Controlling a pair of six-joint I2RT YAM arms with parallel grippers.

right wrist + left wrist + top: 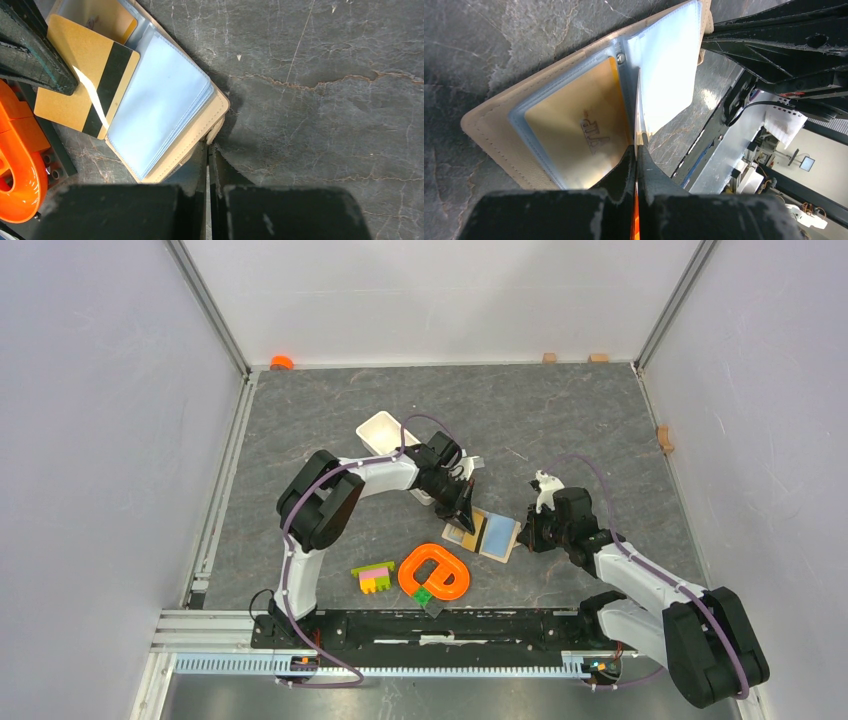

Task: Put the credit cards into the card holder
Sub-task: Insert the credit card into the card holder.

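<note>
The beige card holder lies open in the middle of the table. My left gripper is shut on an orange-gold card with a black stripe, held edge-on over the holder's spine. A second gold card marked VIP sits in the left clear sleeve. The right-hand sleeves look light blue; I cannot tell if the blue card is inside. My right gripper is shut on the holder's clasp tab at its right edge.
An orange ring-shaped toy with a green brick lies just in front of the holder. Pink-yellow-green bricks lie to its left. A long white tray sits behind my left arm. White walls enclose the table.
</note>
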